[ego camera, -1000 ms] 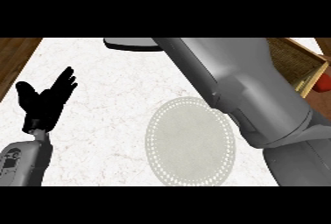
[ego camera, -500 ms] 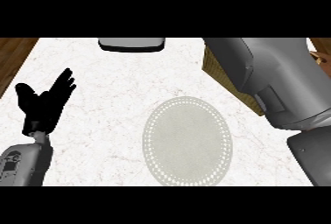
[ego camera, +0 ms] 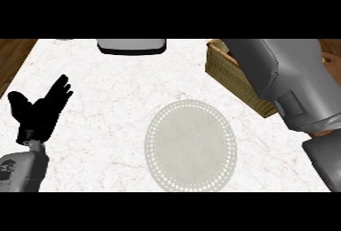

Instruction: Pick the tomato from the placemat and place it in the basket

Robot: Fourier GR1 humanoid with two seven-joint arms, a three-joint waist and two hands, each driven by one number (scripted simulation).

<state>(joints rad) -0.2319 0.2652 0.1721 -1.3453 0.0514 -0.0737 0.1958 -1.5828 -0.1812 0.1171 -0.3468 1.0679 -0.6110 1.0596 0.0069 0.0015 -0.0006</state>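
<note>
Head view: steep look down on a white, veined marble counter [ego camera: 100, 90]; brown wood floor [ego camera: 16, 49] shows past its far corner, beyond the left hand.
right forearm [ego camera: 286, 81]: large and grey, coming in from the lower right and running up across the basket. The right hand is out of sight, so I cannot tell whether it is holding anything.
placemat [ego camera: 190, 144]: pale oval with a dotted rim, lying flat to the right of the left hand and apart from it; nothing lies on it.
basket [ego camera: 230, 74]: tan and woven, far to the right of the left hand and beyond the placemat, largely covered by the forearm.
left hand [ego camera: 40, 113]: black and relaxed, fingers straight and up, holding nothing, resting near the counter's left edge.
light grey dish [ego camera: 131, 46]: at the far edge, ahead and right of the left hand; its kind is unclear.
tomato: not visible and not on the placemat.
step: probably the carry or drop at the basket.
next: the hidden hand should be squarely over the basket's opening before it lets go, then withdraw without catching the rim.
</note>
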